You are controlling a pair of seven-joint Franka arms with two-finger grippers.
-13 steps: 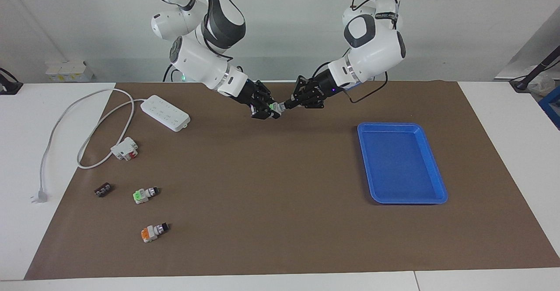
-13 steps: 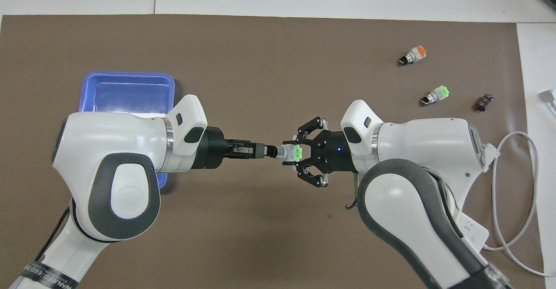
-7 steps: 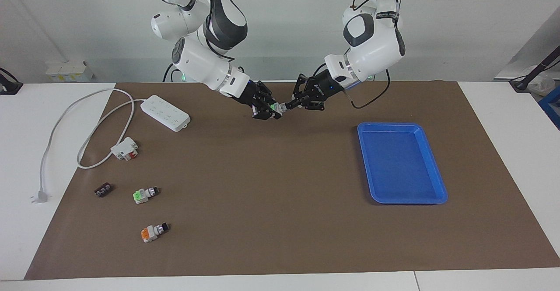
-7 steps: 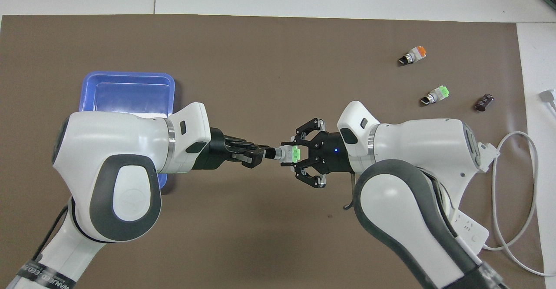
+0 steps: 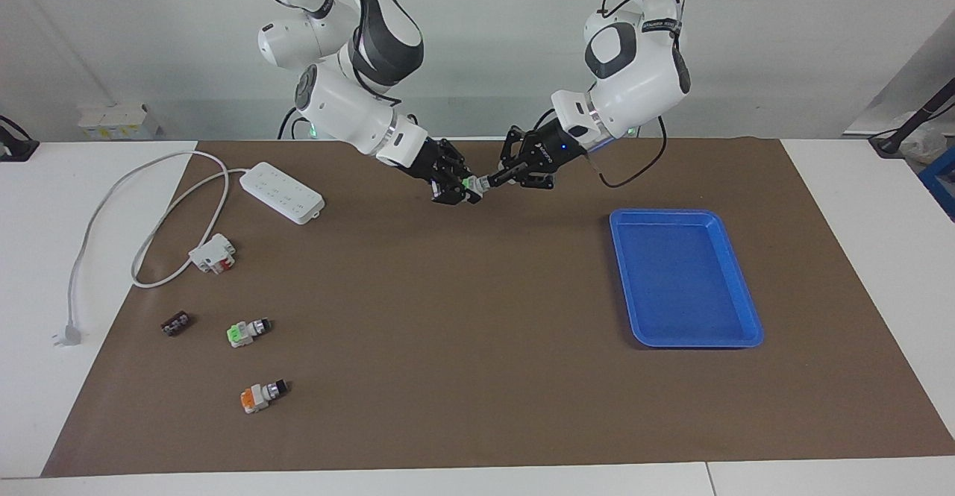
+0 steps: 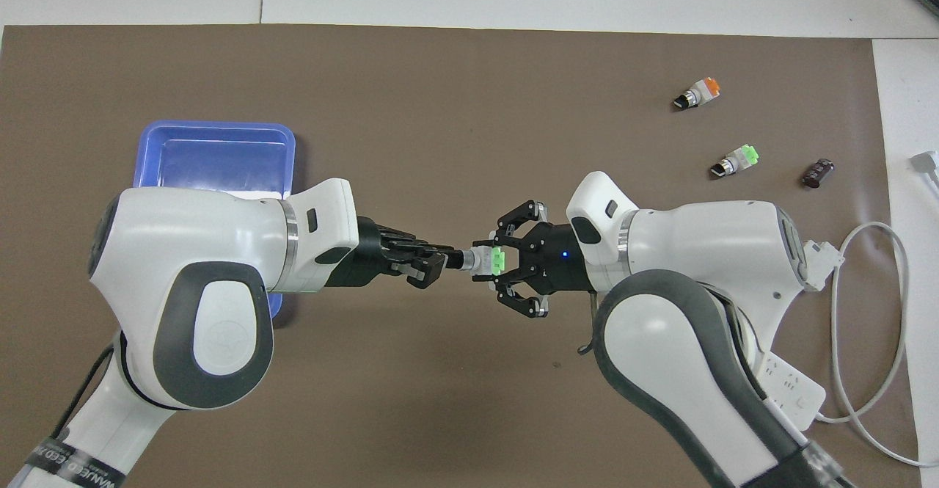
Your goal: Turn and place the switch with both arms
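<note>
now | left tool (image 6: pixel 446 259) clamps switch (image 6: pixel 484 260) knob | right tool (image 6: pixel 506 261) clamps its green end

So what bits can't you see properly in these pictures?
- Blue tray: overhead view, the left arm covers its nearer part.
- Power strip: overhead view, mostly under the right arm.
- Held switch: facing view, too small and wrapped by the right gripper and left gripper to show its knob.
</note>
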